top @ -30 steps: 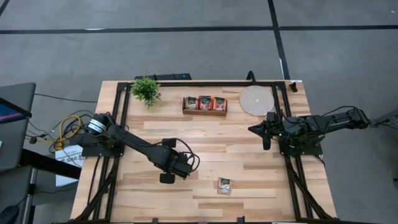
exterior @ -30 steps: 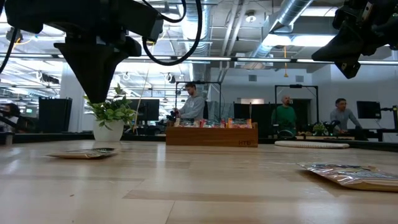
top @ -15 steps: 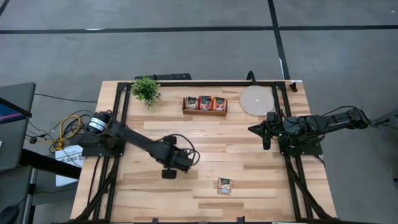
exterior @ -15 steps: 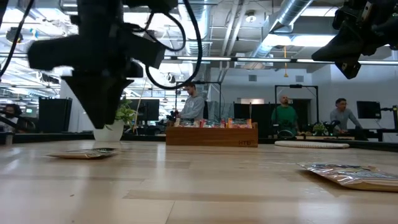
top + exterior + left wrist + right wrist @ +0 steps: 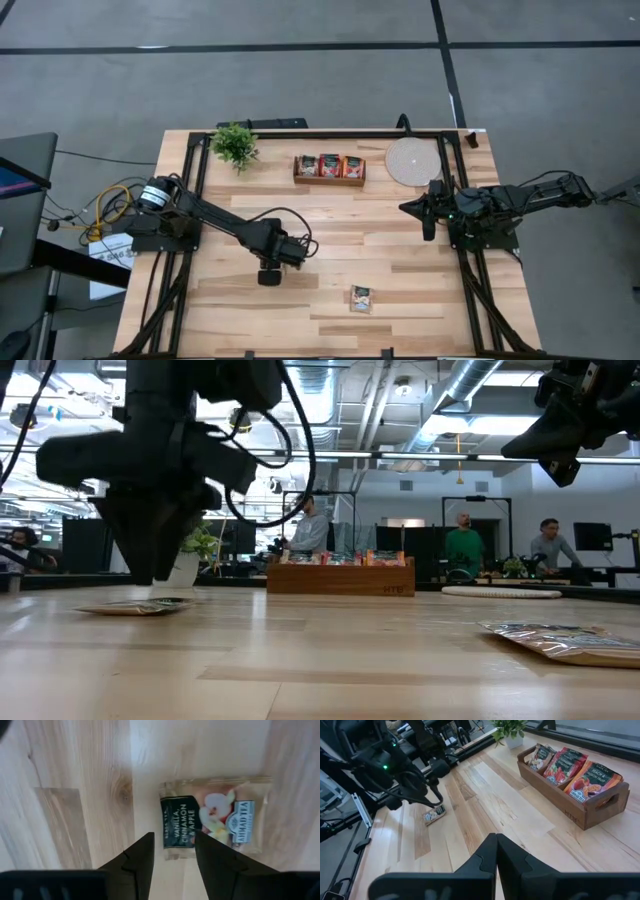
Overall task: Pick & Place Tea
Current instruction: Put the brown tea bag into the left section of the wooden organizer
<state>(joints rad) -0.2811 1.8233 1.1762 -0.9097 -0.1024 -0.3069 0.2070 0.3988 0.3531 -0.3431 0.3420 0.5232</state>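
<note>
My left gripper [image 5: 268, 278] hangs low over the table, well in front of the wooden tray [image 5: 329, 182] and off towards its left end. Its two fingers [image 5: 141, 860] stand clearly apart, with bare wood showing between them, and they have hold of nothing. Just beyond my fingertips a tea sachet [image 5: 215, 817] lies flat on the boards. It is pale, with a dark label panel and a light picture of fruit at its centre. From table height it shows as a thin flat packet directly under my left wrist, apart from my fingers. A second sachet [image 5: 361, 298] lies flat farther from the tray, towards the table's front edge and roughly in line with the tray's right end, well apart from the first. Three more sachets [image 5: 568, 765], pale, red and orange, stand upright side by side in the tray's compartments. My right gripper [image 5: 420, 210] waits off the tray's right end, nearer the front than the round pale disc [image 5: 412, 161], raised above the table with its fingers pressed together and nothing between them.
</note>
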